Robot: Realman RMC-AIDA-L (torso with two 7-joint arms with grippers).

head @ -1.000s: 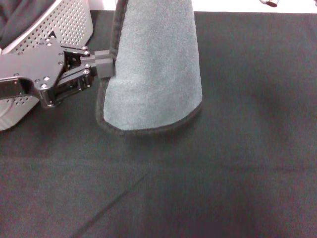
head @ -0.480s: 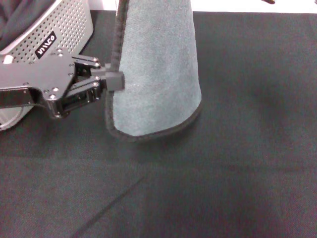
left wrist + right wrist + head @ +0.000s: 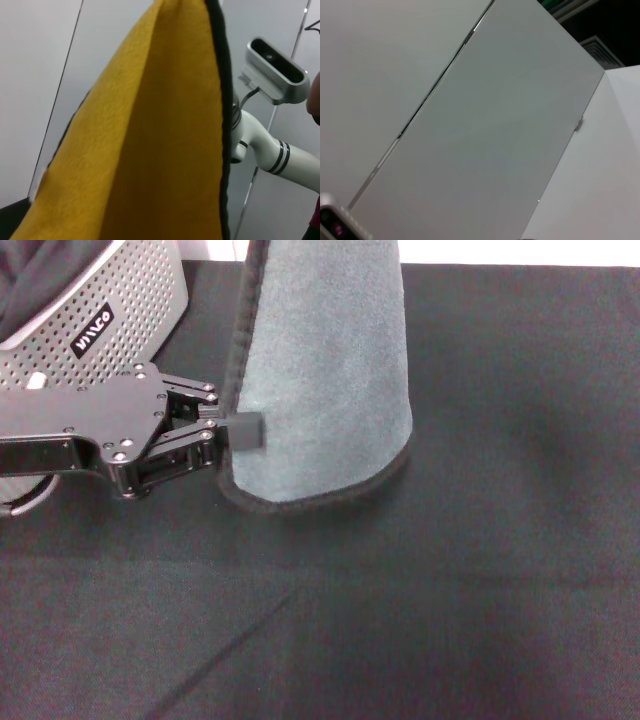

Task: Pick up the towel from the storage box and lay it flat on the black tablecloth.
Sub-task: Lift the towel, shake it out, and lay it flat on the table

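Towel [image 3: 325, 370] hangs limp, soft, light beside storage box [image 3: 110, 310]; I see left tool [image 3: 243, 429] pinching its hem; right tool unseen.

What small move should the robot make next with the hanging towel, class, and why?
Probably draw the left pincer sideways toward the storage box. It is shut on the towel at the side hem, and the cloth hangs narrow over the black tablecloth, so spreading that edge should come before lowering it flat.
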